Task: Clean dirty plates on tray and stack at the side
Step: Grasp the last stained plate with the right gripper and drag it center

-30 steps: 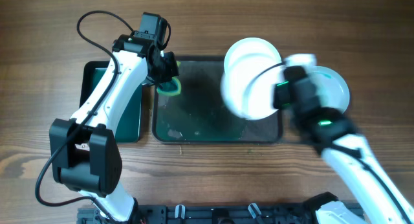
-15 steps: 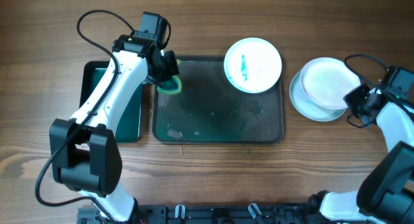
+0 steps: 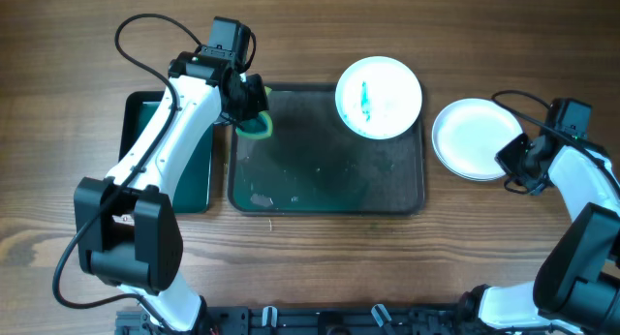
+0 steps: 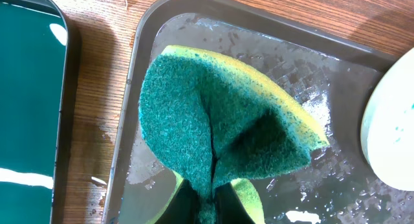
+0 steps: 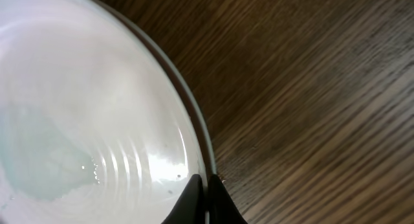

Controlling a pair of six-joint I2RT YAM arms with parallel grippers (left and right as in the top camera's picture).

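Observation:
One dirty plate (image 3: 379,96), white with a teal smear, lies at the far right corner of the dark grey tray (image 3: 320,180); its edge shows in the left wrist view (image 4: 394,133). My left gripper (image 3: 250,117) is shut on a green and yellow sponge (image 4: 213,120) over the tray's far left corner (image 4: 155,30). A stack of two white plates (image 3: 473,137) lies on the table right of the tray. My right gripper (image 3: 511,161) is shut on the near right rim of the top plate (image 5: 97,120), fingertips pinching it (image 5: 206,188).
A smaller dark green tray (image 3: 201,175) lies left of the grey tray, partly under my left arm, and shows in the left wrist view (image 4: 26,88). The grey tray's floor is wet and streaked. Cables trail from both arms.
My right arm carried a plate from over the tray to the stack on the right. The top plate now sits centred on the lower one. The left arm has not moved.

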